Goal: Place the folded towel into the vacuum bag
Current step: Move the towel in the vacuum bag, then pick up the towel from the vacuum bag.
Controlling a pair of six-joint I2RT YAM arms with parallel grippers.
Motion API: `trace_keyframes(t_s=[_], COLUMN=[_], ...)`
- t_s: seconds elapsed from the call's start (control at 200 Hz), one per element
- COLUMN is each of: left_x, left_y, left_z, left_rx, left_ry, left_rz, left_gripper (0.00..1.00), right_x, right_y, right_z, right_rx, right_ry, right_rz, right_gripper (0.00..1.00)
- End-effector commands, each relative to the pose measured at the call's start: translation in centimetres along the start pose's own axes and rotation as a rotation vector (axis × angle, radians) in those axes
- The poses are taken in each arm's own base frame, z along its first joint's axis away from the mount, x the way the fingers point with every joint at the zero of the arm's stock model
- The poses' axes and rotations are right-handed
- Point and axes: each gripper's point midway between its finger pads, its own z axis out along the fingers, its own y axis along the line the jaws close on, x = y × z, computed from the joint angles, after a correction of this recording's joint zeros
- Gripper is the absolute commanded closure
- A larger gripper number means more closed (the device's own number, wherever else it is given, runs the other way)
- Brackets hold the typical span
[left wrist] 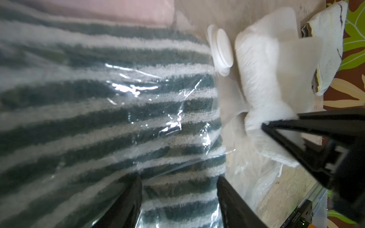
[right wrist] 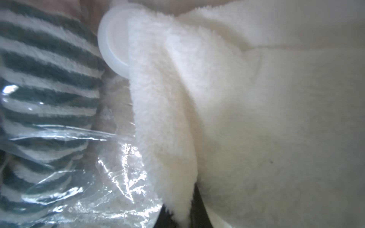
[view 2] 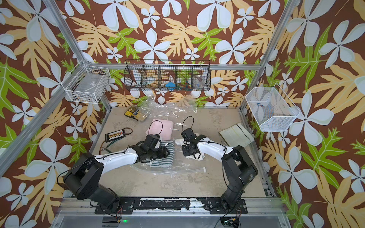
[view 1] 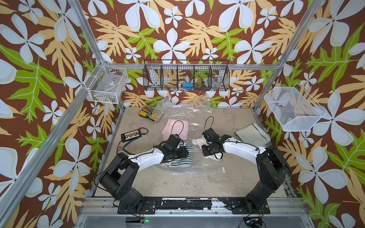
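On the mottled beige counter (view 1: 197,183) you have the vacuum bag (view 1: 189,112), a large sheet of crinkly clear film stretching from the back wall towards the arms. Its zip strip and small white slider (view 1: 223,169) lie at the near edge. Glossy film lies creased over a folded towel with dark green and white stripes (view 1: 181,162), and a soft pink towel (view 1: 177,126) lies just behind it. The round white valve cap (left wrist: 221,49), a smooth plastic disc, sits beside the striped towel. Your right fingers (left wrist: 269,126) are pressed together on the white fluffy towel (right wrist: 256,118), which touches the valve cap. You cannot tell whether it lies over or under the film. Your left fingers (left wrist: 128,201) are spread apart above the film-covered striped towel. A flat cream towel with a dark stripe (view 1: 252,133) lies apart at the right edge. On the back wall, a black wire basket (view 1: 186,65) with compartments holds a blue item, small coloured bits and a clear jar. A white wire basket (view 1: 102,98) holds a clear box, and a white mesh basket (view 1: 296,126) holds a few small coloured pieces.
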Motion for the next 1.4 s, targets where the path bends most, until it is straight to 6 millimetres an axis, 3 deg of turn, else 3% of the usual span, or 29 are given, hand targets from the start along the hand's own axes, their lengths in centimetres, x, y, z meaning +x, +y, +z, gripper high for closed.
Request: trace_keyframes(t_s=[0.0,0.09,0.175,0.23,0.3,0.38,0.48,0.586,0.671,0.871,1.126,1.256,1.396], left_x=[-0.7,-2.0,-3.3,-4.0,-4.8,-5.3,-5.3,-4.8,-3.8,-3.1,-2.6,-2.3,-2.2], left_y=[-0.3,-1.4,-2.4,-3.0,-3.6,-3.1,-3.7,-7.0,-8.9,-9.7,-9.2,-8.9,-8.9], left_z=[-1.8,-2.6,-3.1,-3.4,-3.8,-3.5,-2.6,-1.6,-0.4,0.6,0.9,0.9,1.0], left_rx=[-0.040,-0.022,-0.008,0.001,0.004,-0.032,-0.006,0.098,0.125,0.149,0.144,0.140,0.141], left_ry=[-0.007,-0.037,-0.055,-0.061,-0.061,-0.046,-0.011,0.031,0.064,0.069,0.080,0.082,0.088], left_rz=[0.019,0.033,0.039,0.047,0.070,0.095,0.131,0.158,0.178,0.163,0.159,0.161,0.166], left_gripper=[0.37,0.37,0.37,0.37,0.37,0.38,0.38,0.38,0.38,0.39,0.40,0.40,0.40], right_x=[0.4,-0.3,-0.6,-1.1,-2.3,-2.8,-2.5,-0.9,-0.3,2.0,2.6,2.5,1.5], right_y=[2.3,3.7,5.2,6.4,7.0,5.3,0.0,-5.8,-7.7,-7.2,-5.1,-4.7,-4.3], right_z=[-0.2,1.0,2.2,0.7,-3.1,-6.1,-7.2,-6.2,-6.1,-5.0,-2.7,-1.8,-2.3], right_rx=[-0.106,-0.166,-0.258,-0.352,-0.433,-0.438,-0.333,-0.234,-0.163,-0.166,-0.162,-0.142,-0.097], right_ry=[-0.004,-0.018,0.031,0.012,-0.059,-0.094,-0.113,-0.111,-0.107,-0.072,-0.016,0.004,-0.014], right_rz=[-0.007,0.015,0.030,0.029,0.028,0.042,0.129,0.262,0.271,0.295,0.244,0.226,0.187], right_gripper=[0.88,0.79,0.63,0.46,0.29,0.21,0.19,0.19,0.20,0.28,0.40,0.52,0.68])
